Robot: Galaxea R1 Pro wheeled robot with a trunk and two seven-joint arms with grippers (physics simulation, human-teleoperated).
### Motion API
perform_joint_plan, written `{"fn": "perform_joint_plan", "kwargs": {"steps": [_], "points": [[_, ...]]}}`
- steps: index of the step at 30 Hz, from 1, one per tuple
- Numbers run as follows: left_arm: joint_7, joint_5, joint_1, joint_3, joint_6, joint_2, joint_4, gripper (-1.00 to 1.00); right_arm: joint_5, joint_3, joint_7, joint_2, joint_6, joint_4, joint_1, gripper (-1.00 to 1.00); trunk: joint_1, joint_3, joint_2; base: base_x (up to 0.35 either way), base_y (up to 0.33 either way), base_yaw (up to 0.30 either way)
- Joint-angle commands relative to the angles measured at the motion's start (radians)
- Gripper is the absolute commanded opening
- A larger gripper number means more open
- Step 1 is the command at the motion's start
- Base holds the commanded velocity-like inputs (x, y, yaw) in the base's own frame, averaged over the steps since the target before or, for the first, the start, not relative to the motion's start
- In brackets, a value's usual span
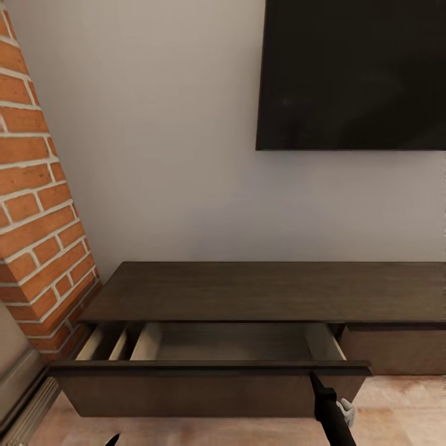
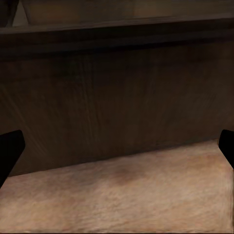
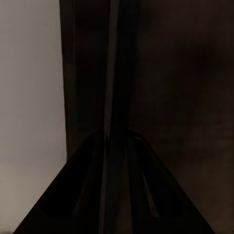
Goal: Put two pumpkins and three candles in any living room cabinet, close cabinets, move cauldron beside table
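Note:
The long dark-brown cabinet stands against the wall with its left drawer pulled out. The drawer front faces me, and the part of the pale interior that I see holds nothing. My right gripper reaches up to the drawer front's top rim near its right end. In the right wrist view the right gripper is shut on that thin dark edge. My left gripper hangs open low in front of the drawer front, its fingers spread wide above the floor. Pumpkins, candles, cauldron and table are out of view.
A brick fireplace rises at the left, close to the drawer's left end. A black screen hangs on the wall above the cabinet. Another drawer front at the right is closed. Wood floor lies in front.

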Motion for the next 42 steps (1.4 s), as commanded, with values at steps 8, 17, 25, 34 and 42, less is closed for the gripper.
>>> {"fn": "perform_joint_plan", "kwargs": {"steps": [8,17,25,34,42], "points": [[-0.001,-0.002,0.000,0.000,-0.003,0.000,0.000,1.00,-0.020,0.000,0.008,0.001,0.019,-0.003,-0.001,-1.00,-0.001,-0.001,-0.001,-0.275,0.000,0.000],[-0.001,-0.002,0.000,0.000,-0.003,0.000,0.000,1.00,-0.021,-0.012,0.009,0.001,0.019,-0.003,-0.001,-1.00,-0.001,-0.001,-0.001,-0.256,0.000,0.000],[-0.001,-0.002,0.000,0.000,-0.003,0.000,0.000,1.00,-0.021,-0.026,0.010,0.001,0.019,-0.004,-0.001,-1.00,-0.001,-0.001,-0.001,-0.062,0.000,0.000],[-0.001,-0.002,0.000,0.000,-0.003,0.000,0.000,1.00,-0.020,-0.027,0.000,0.000,0.020,-0.004,-0.002,-1.00,-0.001,-0.001,-0.001,-0.003,0.000,0.000],[-0.001,-0.002,0.000,0.000,-0.003,0.000,0.000,1.00,-0.019,-0.026,-0.005,-0.001,0.020,-0.004,-0.002,-1.00,-0.001,-0.001,-0.001,0.000,0.000,0.000]]}}
